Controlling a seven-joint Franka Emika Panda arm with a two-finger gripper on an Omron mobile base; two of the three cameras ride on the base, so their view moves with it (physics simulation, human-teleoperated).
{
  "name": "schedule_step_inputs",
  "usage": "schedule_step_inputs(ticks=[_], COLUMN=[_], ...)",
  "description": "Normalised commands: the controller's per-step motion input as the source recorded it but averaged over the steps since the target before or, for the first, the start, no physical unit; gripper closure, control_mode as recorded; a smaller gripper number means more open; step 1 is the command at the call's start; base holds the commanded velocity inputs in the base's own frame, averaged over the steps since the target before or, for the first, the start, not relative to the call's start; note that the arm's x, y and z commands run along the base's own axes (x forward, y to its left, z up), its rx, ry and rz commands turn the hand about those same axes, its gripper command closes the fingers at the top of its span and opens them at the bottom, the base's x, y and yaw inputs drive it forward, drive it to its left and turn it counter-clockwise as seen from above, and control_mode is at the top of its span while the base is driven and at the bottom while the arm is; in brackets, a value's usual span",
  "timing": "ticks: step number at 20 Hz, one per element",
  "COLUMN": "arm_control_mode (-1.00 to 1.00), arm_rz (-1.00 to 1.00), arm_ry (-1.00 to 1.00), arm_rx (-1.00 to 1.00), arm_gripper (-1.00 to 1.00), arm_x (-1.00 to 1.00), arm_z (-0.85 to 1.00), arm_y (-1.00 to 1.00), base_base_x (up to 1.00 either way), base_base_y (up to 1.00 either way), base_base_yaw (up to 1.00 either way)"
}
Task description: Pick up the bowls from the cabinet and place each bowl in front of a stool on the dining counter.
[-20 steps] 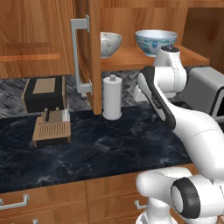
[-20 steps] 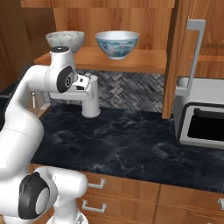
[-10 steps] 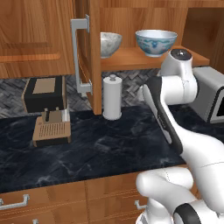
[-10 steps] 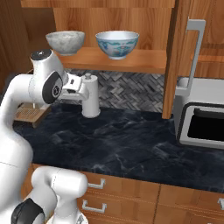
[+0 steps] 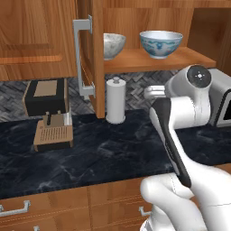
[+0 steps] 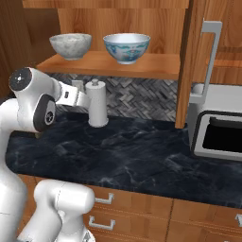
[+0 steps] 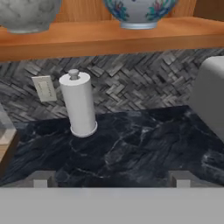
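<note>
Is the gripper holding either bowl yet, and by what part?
Nothing is held. The gripper is open with bare counter between its fingertips; the patterned bowl and speckled bowl sit on the cabinet shelf.

A plain reddish-brown wooden cabinet shelf [image 5: 153, 57] carries two round deep bowls: a speckled grey-white stone-like bowl [image 5: 110, 44] nearest the open cabinet door, and a white blue-patterned bowl [image 5: 160, 43] farther from the door. Below the shelf, a black white-veined marble countertop [image 5: 103, 155] bears an upright white paper-towel roll [image 5: 115, 100], a dark coffee machine [image 5: 46, 113] and a silver microwave [image 6: 217, 124].
</note>
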Motion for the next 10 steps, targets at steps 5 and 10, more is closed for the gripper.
schedule_step_inputs(ticks=[5,10], arm_control_mode=[-1.0,-1.0], arm_rz=[0.0,0.0], arm_ry=[-0.18,-0.01], arm_rx=[0.12,0.21], arm_gripper=[-1.0,-1.0], arm_x=[0.0,0.0], arm_z=[0.65,0.52], arm_y=[-0.08,-0.28], base_base_x=[0.0,0.0], base_base_y=[0.0,0.0], base_base_yaw=[0.0,0.0])
